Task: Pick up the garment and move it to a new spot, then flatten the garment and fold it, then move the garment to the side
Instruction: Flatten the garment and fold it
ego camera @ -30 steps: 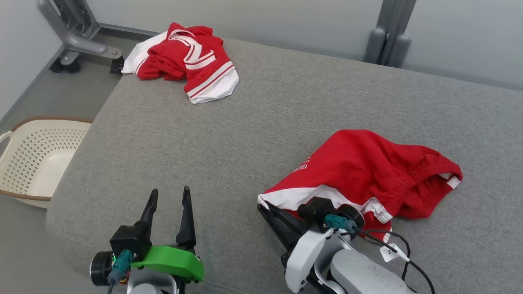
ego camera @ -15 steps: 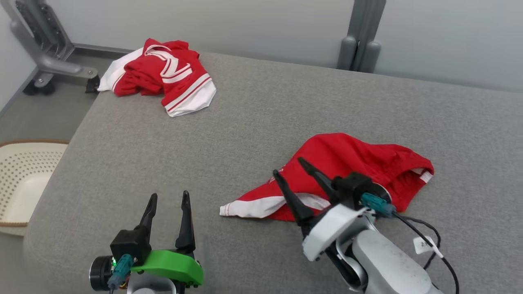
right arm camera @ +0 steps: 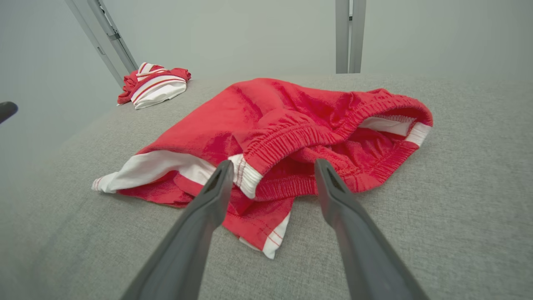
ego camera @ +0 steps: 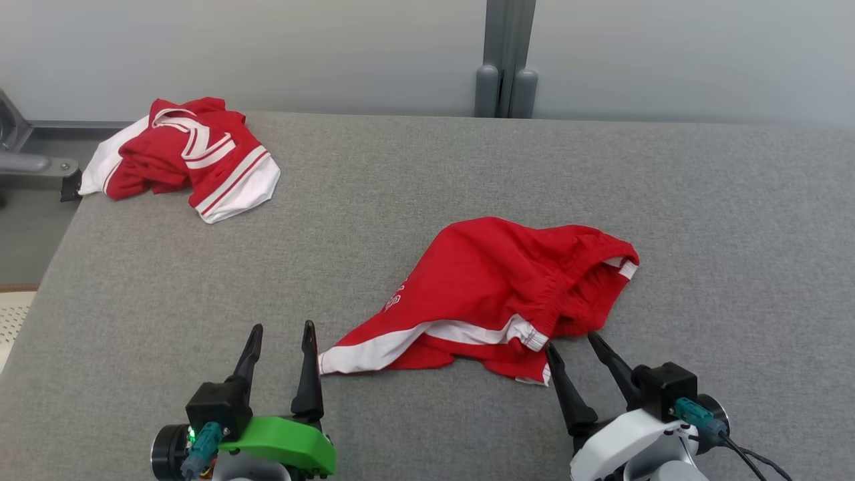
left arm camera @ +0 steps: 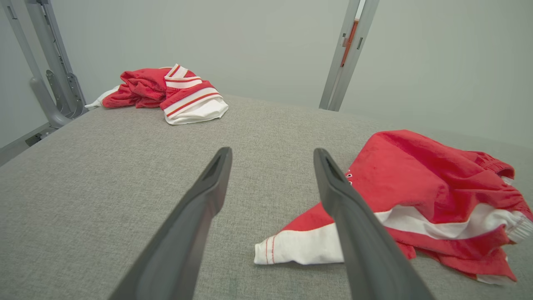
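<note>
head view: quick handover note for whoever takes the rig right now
left gripper: jaws open, empty, near the front of the table.
right gripper: jaws open, empty, at the near edge of the red garment, which it let go a moment ago.
The red garment lies crumpled mid-table; a striped shirt sits bunched at the far left corner.
Done: red garment set down at its spot.
Left: flatten, fold, move aside.
</note>
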Available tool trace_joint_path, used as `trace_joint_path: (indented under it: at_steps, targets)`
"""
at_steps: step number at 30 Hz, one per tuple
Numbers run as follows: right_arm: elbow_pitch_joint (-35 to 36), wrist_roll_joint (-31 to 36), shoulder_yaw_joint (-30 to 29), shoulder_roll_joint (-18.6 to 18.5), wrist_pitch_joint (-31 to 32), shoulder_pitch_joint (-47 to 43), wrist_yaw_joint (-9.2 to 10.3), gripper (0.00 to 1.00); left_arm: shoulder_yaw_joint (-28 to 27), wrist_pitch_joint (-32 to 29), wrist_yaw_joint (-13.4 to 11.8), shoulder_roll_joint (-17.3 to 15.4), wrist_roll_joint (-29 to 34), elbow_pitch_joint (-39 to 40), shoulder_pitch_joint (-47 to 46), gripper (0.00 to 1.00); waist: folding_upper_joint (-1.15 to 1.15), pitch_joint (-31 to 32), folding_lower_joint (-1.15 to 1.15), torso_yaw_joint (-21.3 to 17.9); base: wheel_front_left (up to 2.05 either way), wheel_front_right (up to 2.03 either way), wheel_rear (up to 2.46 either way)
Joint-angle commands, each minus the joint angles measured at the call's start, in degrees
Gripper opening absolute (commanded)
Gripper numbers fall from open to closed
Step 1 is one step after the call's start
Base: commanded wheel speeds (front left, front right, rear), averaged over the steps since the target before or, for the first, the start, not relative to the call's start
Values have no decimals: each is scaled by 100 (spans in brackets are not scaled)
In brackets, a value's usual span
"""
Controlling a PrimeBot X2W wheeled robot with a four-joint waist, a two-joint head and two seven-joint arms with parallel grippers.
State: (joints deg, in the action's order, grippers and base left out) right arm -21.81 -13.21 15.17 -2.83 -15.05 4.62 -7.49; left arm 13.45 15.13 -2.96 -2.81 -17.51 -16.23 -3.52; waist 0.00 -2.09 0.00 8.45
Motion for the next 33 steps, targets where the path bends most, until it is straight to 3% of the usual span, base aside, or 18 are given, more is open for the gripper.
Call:
trace_joint_path:
  at_steps: [1, 11, 13, 15, 16, 25, 33]
  targets:
    - [-45, -9, -19, -8, -16, -22, -1, 100, 16, 3, 15, -15, 18, -1, -9, 100, 0, -66, 0, -32, 0, 0, 0]
    - [-1020, -336, 243, -11, -16, 747, -1, 100, 59, 3, 17, -16, 15, -41, -189, 100, 0, -257, 0, 391, 0, 0, 0]
    - [-1069, -371, 268, -11, -16, 835, -1, 42, 40, 3, 1, -16, 10, -33, -181, 100, 0, -270, 0, 449, 0, 0, 0]
    - [-1074, -361, 259, -11, -16, 881, -1, 9, 16, 3, -9, -15, 13, -24, -159, 100, 0, -279, 0, 475, 0, 0, 0]
    - [-1063, -336, 233, -11, -16, 890, -1, 0, 10, 3, -8, -15, 13, -22, -154, 100, 0, -280, 0, 481, 0, 0, 0]
    - [-632, 399, -548, -85, 11, 492, -1, 0, -17, 3, -14, -15, -66, -3, -59, 100, 0, -263, 0, 152, 0, 0, 0]
    - [-222, 428, -812, -244, 323, 80, -1, 0, 72, 3, -29, -15, -113, -4, -169, 100, 0, -417, 0, -232, 0, 0, 0]
